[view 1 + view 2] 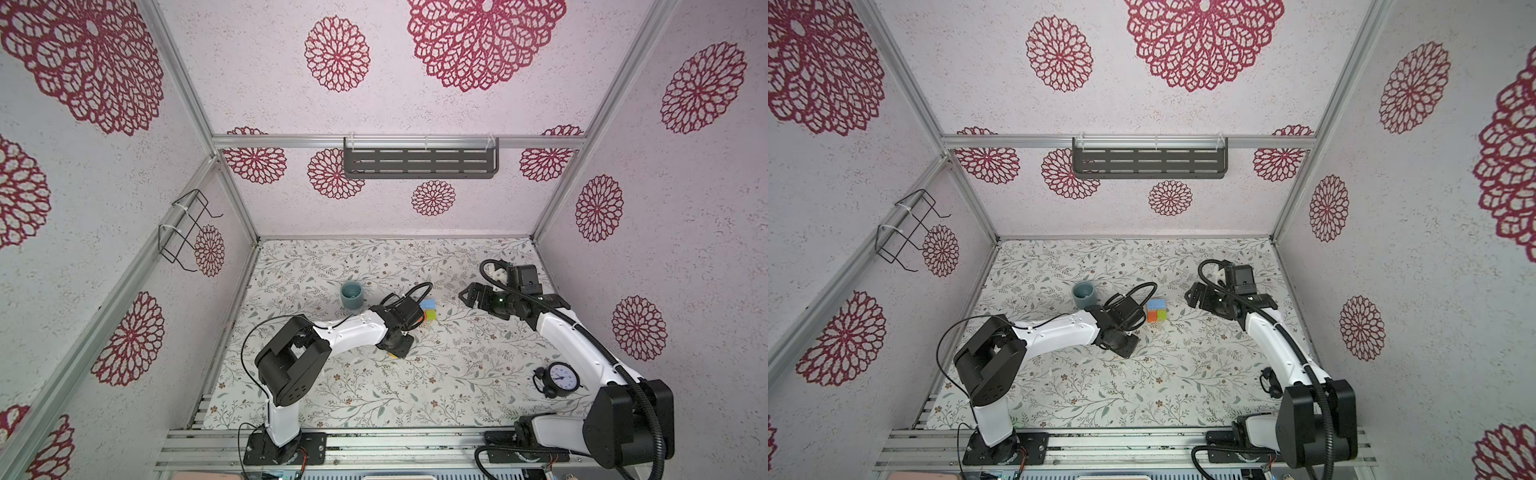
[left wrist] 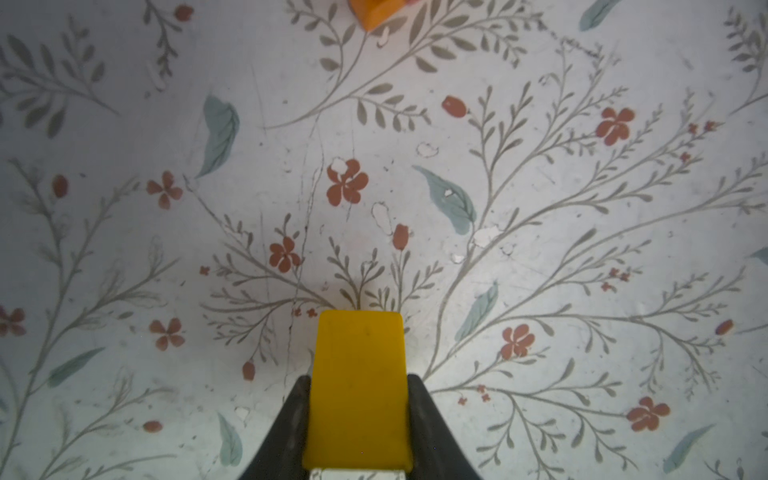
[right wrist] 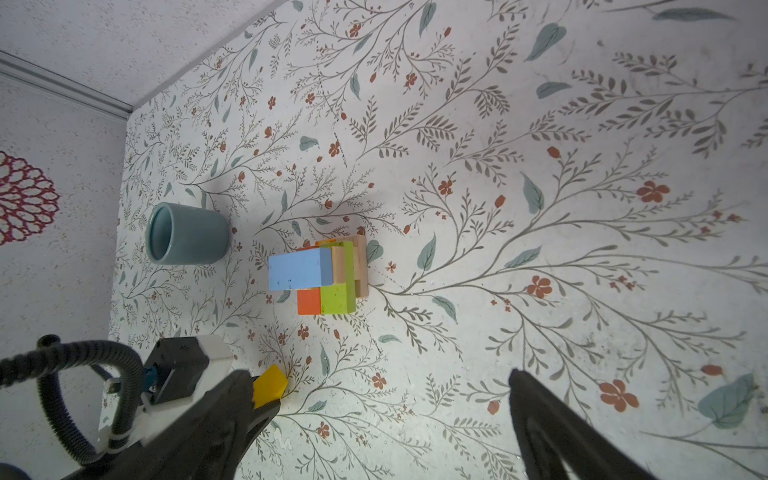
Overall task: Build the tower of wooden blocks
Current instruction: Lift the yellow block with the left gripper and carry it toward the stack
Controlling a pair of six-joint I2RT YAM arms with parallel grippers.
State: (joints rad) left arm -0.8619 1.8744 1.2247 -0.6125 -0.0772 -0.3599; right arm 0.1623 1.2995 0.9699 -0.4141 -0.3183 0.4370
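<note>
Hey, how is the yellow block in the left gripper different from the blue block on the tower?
Colour: the yellow block is yellow, the blue block light blue. State: the yellow block is clamped by the left gripper; the blue block is free of any gripper. Place: the yellow block is apart from the tower, while the blue block lies flat on top of it. Both are painted oblong blocks of similar shape.

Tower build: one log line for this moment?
left gripper: shut on yellow block | right gripper: open, empty | tower: blue block on top, apart from cup
</note>
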